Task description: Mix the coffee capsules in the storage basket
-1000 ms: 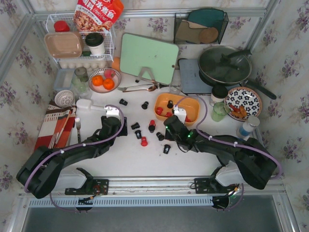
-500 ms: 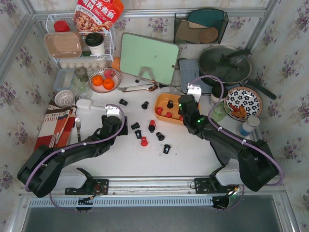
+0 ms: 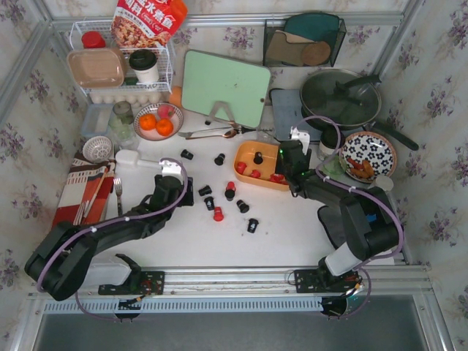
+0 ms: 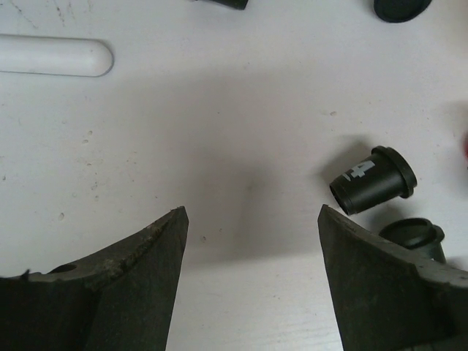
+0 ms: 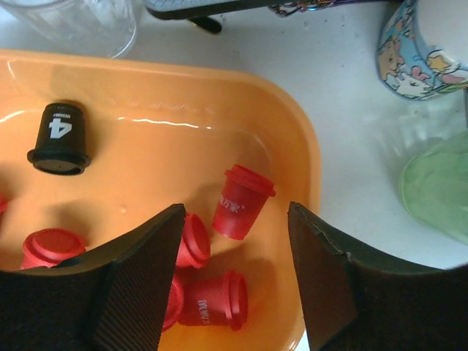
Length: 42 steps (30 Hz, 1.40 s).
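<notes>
The orange storage basket (image 3: 247, 151) lies right of the table's middle. It holds one black capsule (image 3: 257, 157) and several red ones (image 3: 255, 174). My right gripper (image 3: 287, 170) hovers open over its right end. In the right wrist view the gripper (image 5: 235, 207) is empty, with a red capsule (image 5: 241, 201) lying below the gap, two more red ones (image 5: 212, 300) beside it, and the black one (image 5: 60, 139) at the left of the basket (image 5: 292, 131). Several black (image 3: 205, 190) and red capsules (image 3: 218, 214) lie loose on the table. My left gripper (image 3: 184, 191) is open and empty (image 4: 251, 210), just left of a black capsule (image 4: 371, 180).
A green cutting board (image 3: 225, 88), a bowl of oranges (image 3: 156, 122) and a white wire rack (image 3: 121, 66) stand behind. A pan (image 3: 341, 97), a patterned plate (image 3: 368, 156), a cup (image 5: 424, 44) and a glass (image 3: 333, 168) stand right of the basket. A white handle (image 4: 55, 56) lies ahead of the left gripper.
My right arm has swung from the table's middle up and right to the basket's right end. The left arm has not moved.
</notes>
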### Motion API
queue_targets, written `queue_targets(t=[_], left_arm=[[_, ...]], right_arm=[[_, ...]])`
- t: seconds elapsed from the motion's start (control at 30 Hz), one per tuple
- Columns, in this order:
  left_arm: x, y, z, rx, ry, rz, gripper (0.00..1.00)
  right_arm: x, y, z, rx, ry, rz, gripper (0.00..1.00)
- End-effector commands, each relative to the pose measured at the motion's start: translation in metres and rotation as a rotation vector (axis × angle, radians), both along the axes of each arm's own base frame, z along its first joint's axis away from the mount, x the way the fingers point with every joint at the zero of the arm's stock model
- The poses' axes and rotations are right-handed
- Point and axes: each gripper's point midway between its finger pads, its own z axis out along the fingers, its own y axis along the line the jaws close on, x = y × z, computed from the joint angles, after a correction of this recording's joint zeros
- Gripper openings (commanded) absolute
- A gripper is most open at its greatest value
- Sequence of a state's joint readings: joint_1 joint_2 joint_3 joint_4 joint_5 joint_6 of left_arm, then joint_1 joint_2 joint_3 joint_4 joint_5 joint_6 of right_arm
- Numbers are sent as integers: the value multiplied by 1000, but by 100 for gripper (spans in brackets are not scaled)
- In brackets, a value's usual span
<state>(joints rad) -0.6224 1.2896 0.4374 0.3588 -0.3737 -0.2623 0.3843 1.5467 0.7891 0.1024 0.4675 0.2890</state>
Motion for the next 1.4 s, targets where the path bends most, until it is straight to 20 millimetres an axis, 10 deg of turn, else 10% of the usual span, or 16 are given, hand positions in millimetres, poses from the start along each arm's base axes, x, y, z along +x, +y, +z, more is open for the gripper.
queue_targets(t=[0.0,0.63,1.37], left_arm=[[-2,-13,10,-24,-43,-99,75],[-24,-75,31,-48,103,-569,70],[2,-72,-4,-98,420,-507,53]], right_arm=[[5,7,2,13,-13,32,67],[-19,19,56,130,-183,152,68],[-27,22,61,171,-217,176,68]])
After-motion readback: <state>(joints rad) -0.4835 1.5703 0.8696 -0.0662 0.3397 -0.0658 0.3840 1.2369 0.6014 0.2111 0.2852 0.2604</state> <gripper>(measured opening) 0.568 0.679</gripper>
